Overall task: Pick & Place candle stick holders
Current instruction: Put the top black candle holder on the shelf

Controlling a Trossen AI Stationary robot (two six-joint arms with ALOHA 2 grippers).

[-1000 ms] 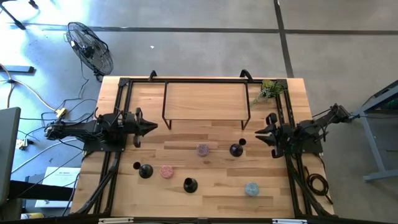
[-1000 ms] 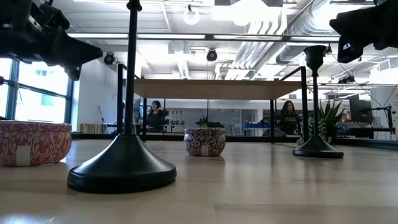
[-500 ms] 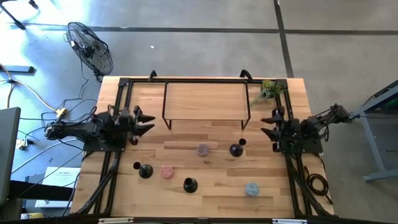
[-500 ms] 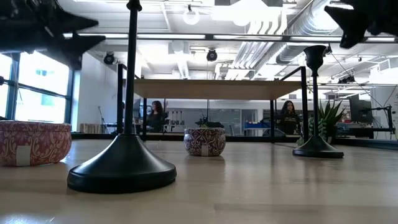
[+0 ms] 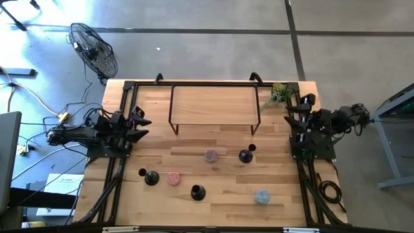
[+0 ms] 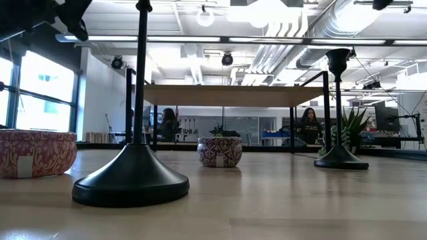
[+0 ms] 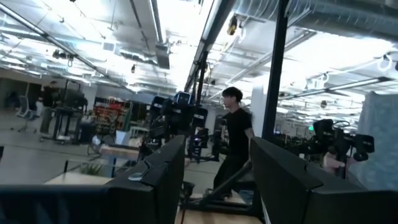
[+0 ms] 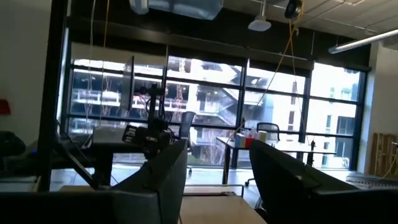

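Three black candle stick holders stand upright on their round bases on the wooden table: one near left (image 5: 151,178), one at the near middle (image 5: 197,192) (image 6: 131,180), one right of centre (image 5: 245,155) (image 6: 340,157). My left gripper (image 5: 143,127) (image 7: 217,180) hangs open at the table's left edge, raised and tipped upward. My right gripper (image 5: 289,116) (image 8: 217,180) hangs open at the right edge, also raised. Both have nothing between their fingers and are far from the holders.
A black-framed wooden shelf (image 5: 215,103) stands at the far middle, with a small plant (image 5: 279,94) at the far right corner. Three round patterned tins (image 5: 211,155) (image 5: 173,178) (image 5: 261,196) sit among the holders. People show in the room beyond the table.
Both grippers have opened wider, risen and tipped their fingers upward. The left one has drawn back toward the table's left edge, the right one toward the right and far edges. The holders and tins have kept still.
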